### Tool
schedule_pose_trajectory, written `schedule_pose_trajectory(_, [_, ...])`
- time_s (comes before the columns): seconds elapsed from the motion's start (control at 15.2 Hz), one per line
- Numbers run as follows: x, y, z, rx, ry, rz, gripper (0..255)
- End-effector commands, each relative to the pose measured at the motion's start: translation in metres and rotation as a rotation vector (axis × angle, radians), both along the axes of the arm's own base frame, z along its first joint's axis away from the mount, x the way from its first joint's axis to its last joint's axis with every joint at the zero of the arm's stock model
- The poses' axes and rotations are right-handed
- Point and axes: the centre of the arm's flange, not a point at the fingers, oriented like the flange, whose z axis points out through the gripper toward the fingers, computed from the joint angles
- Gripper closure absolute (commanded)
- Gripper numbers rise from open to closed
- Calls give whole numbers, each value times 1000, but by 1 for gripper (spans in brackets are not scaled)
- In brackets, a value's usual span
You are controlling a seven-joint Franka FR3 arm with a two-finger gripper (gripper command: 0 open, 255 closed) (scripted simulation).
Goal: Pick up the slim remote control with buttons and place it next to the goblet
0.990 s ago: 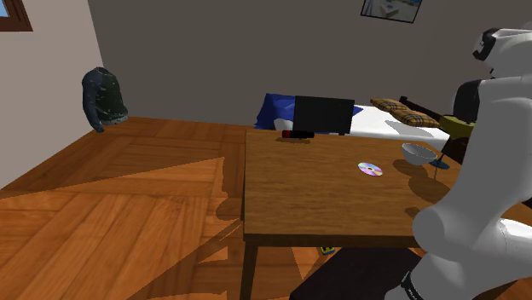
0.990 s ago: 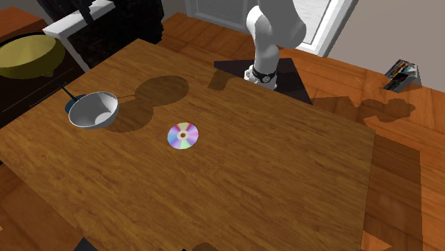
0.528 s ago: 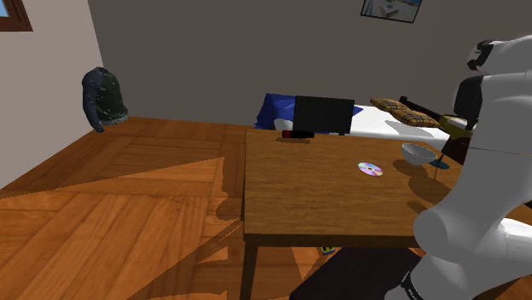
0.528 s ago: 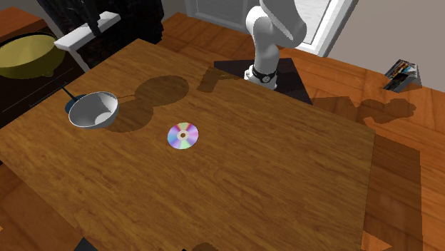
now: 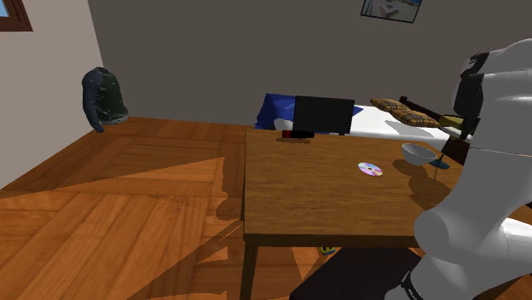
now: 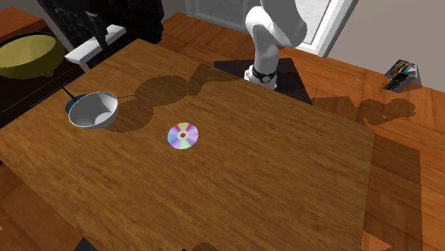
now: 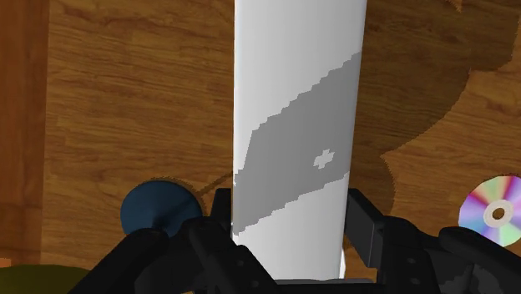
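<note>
I have the pincer (image 7: 290, 219) clenched on the remote (image 7: 292, 100). Its two black fingers (image 7: 219, 214) press against the remote's long sides, so the long axis runs crosswise to the grip and straight out away from the hand. The remote is drawn plain white, a long flat bar with a grey shadow across it.

In the second exterior view the remote (image 6: 95, 45) hangs in the air over the worktop's (image 6: 285, 178) corner at that view's upper left. It looks about level there, with its long axis running from lower left to upper right, roughly along the worktop edge below it.

The goblet (image 6: 93, 109) is on the worktop near that corner, with a yellow cup and a dark blue foot (image 7: 159, 209). The foot shows just beside the remote in the wrist view. The goblet is upright.

A shiny disc (image 6: 182, 135) lies flat on the wood, a short way from the goblet toward the middle of the worktop. The goblet's yellow cup is held up on its stem above the foot.

In the shoulder view a black box (image 5: 323, 115) stands at the far end of the worktop, well apart from the goblet. A bed with a blue pillow (image 5: 274, 109) is behind the box. A dark backpack (image 5: 104, 100) leans by the wall at that view's left.
</note>
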Motion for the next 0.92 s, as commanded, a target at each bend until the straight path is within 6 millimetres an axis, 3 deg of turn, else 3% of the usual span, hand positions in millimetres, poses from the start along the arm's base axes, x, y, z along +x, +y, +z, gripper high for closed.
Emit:
schedule_pose_trajectory(0.0, [0,0,-11,-1,0,0,255])
schedule_pose_trajectory(0.86, [0,0,-79,-1,0,0,255])
